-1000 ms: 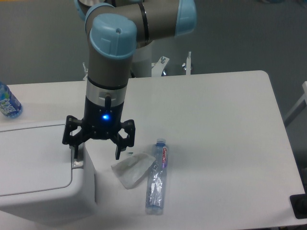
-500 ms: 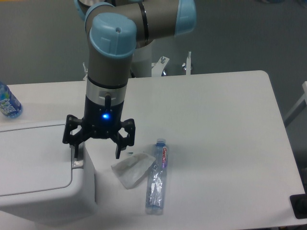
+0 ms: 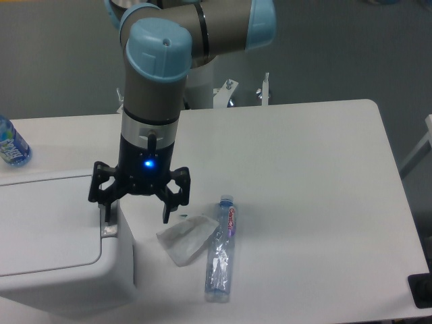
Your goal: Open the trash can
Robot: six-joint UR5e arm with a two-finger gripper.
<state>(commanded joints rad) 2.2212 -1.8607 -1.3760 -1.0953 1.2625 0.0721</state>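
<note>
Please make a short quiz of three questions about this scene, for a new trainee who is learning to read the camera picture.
1. True or false: the lid of the trash can is lifted up.
2. Which gripper finger stands at the grey button on the can's rim? A) the one nearer the lid B) the one nearer the crushed bottle
3. Fill in: the crumpled wrapper lies on the table between the trash can and the ____.

Key:
1. False; the lid lies flat and shut.
2. A; the fingers are spread, and the other one hangs over the table beside the can.
3. Crushed bottle.
</note>
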